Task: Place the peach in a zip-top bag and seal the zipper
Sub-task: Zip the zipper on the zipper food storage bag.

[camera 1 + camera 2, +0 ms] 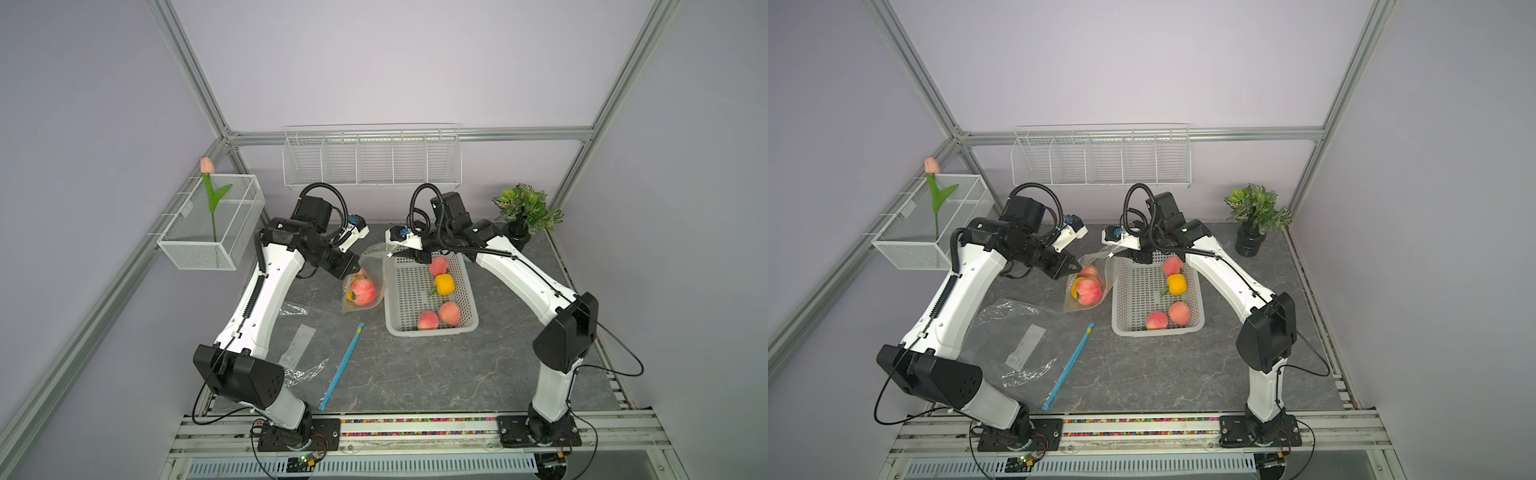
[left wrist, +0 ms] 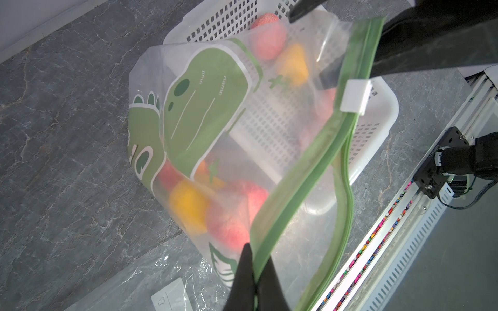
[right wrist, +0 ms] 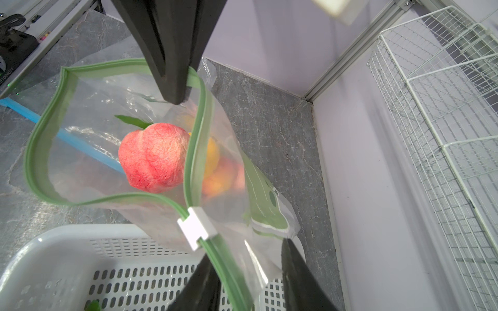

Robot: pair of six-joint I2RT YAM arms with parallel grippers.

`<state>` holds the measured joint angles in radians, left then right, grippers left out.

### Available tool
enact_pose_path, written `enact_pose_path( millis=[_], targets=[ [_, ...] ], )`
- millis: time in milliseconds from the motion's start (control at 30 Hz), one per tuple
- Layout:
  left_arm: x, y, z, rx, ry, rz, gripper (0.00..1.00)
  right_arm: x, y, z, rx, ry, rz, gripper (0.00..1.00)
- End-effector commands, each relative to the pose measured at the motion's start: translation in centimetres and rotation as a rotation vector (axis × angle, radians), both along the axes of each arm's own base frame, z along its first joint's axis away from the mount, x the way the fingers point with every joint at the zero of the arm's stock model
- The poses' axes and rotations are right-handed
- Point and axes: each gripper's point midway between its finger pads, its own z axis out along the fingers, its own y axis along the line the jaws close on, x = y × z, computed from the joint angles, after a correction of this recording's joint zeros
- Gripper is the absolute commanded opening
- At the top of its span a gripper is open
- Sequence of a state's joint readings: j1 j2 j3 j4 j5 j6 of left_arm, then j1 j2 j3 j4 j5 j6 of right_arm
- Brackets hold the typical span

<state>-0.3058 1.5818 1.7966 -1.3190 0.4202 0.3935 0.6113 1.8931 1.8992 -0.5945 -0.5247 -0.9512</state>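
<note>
A transparent zip-top bag with a green zipper strip and a green printed label (image 1: 368, 274) stands just beside the white perforated plastic basket (image 1: 405, 291), on the side of the left arm. The mouth of the bag is wide open. Its small white slider (image 3: 195, 229) sits at the end of the zipper nearest to the basket.

Inside the bag lies a pink fuzzy peach (image 3: 153, 157). Under it are a yellow fruit (image 3: 211, 159) and one more pinkish fruit (image 3: 225, 177).

The left gripper (image 2: 254, 255) is pressed together on the green strip, partway along one side of the open mouth. The fingers of the right gripper (image 3: 246, 250) stand apart, one on each side of the bag's corner just past the slider, above the far end of the basket.

The basket holds three more pink peaches (image 1: 439, 266) and a yellow bell pepper (image 1: 444, 284).

A second clear bag with a blue zipper strip (image 1: 1017, 332) lies flat on the table, near the basket's front, toward the left arm. Well apart from the basket on that same side, a white mesh box (image 1: 232, 208) holds a pink artificial tulip (image 1: 208, 166).
</note>
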Motion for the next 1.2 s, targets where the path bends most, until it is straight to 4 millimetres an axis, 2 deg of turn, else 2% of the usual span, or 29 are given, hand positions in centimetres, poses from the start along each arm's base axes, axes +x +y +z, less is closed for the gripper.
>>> enact_pose_path(
  millis=[0,167,300,333,400,467,567,700,833,967,1033,1167],
  targets=[
    [-0.5,-0.2,1.2,-0.024,-0.022,-0.017,0.0,-1.9,0.1,1.7,0.023,-0.018,0.064,0.29],
    [-0.3,-0.2,1.4,-0.026,-0.034,-0.009,0.0,-2.4,0.1,1.8,0.038,0.013,0.072,0.1],
    [0.0,0.1,2.3,-0.025,-0.066,0.017,0.02,-2.9,0.1,2.3,0.062,0.07,0.057,0.07],
    [0.1,0.1,2.6,-0.028,-0.081,0.021,0.08,-3.0,0.1,2.5,0.069,0.087,0.049,0.07],
    [0.4,0.2,3.8,-0.037,-0.124,0.038,0.26,-3.1,0.1,2.8,0.082,0.12,0.03,0.07],
    [0.6,0.3,4.9,-0.05,-0.17,0.056,0.39,-3.1,0.1,3.1,0.093,0.159,-0.002,0.07],
    [0.7,0.3,7.1,-0.082,-0.253,0.067,0.52,-3.3,0.2,3.2,0.104,0.225,-0.045,0.07],
    [0.6,0.0,9.3,-0.123,-0.356,0.051,0.64,-3.8,0.8,2.9,0.103,0.292,-0.083,0.07],
    [0.2,-1.0,10.6,-0.146,-0.443,0.002,0.68,-4.1,1.2,3.1,0.123,0.357,-0.101,0.07],
    [-0.2,-2.5,11.0,-0.167,-0.507,-0.055,0.68,-4.4,1.6,3.7,0.143,0.398,-0.105,0.07],
    [-0.5,-3.1,11.1,-0.176,-0.53,-0.081,0.64,-4.3,1.6,3.9,0.149,0.413,-0.115,0.07],
    [-0.5,-3.9,9.9,-0.174,-0.51,-0.109,0.58,-4.2,1.8,4.1,0.154,0.438,-0.129,0.07]
  ],
)
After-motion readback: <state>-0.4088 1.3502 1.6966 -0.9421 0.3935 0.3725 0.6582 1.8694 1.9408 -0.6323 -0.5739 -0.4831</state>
